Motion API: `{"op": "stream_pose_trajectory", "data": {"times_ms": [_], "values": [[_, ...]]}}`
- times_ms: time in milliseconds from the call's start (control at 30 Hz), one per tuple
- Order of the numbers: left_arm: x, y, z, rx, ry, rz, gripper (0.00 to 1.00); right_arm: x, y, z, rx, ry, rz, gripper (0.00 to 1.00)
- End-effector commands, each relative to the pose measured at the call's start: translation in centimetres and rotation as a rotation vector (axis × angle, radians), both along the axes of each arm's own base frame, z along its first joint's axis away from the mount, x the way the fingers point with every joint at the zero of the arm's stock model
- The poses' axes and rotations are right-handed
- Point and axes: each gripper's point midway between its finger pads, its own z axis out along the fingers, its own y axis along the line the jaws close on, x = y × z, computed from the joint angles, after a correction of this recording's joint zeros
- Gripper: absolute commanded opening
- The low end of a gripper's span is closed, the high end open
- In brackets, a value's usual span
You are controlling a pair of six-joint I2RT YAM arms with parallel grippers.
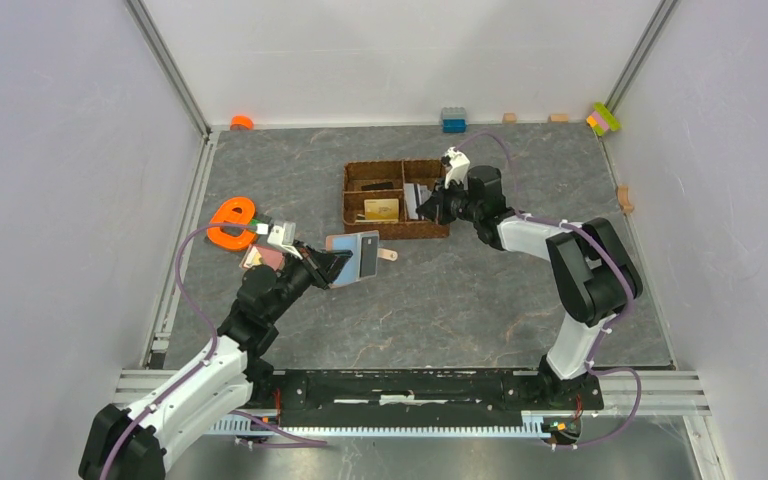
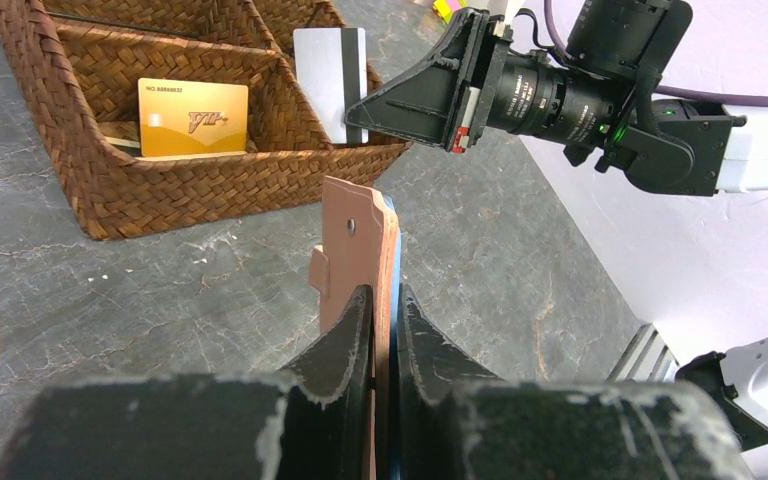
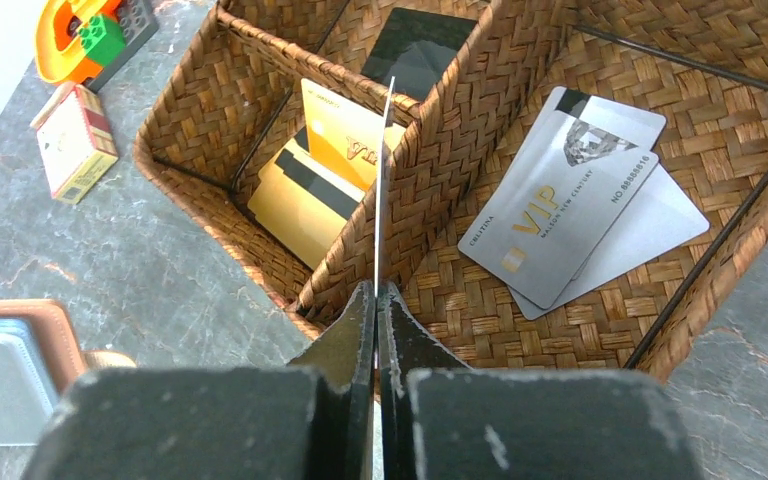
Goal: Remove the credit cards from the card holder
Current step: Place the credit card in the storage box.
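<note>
My left claw [image 2: 384, 300] is clamped on the card holder [image 2: 352, 240], raised left of the worktop's middle. My right claw [image 3: 378, 300] pinches a pale card [image 2: 330, 80] over the basket [image 3: 460, 130] near the far edge. Next I'd let go there.

"VIP" on gold card [image 2: 192, 118], silver card [image 3: 560, 190]
</note>
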Motion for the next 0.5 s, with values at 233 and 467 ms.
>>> {"op": "stream_pose_trajectory", "data": {"times_ms": [233,467], "values": [[0.2,-0.2,1.6,-0.013,-0.067,-0.012,0.05,3.0,-1.2,2.8,-0.04,-0.092,-0.133,0.01],[0.3,-0.4,1.5,-0.017,-0.062,-0.017,0.05,4.7,-0.1,2.9,-0.016,-0.083,-0.121,0.16]]}}
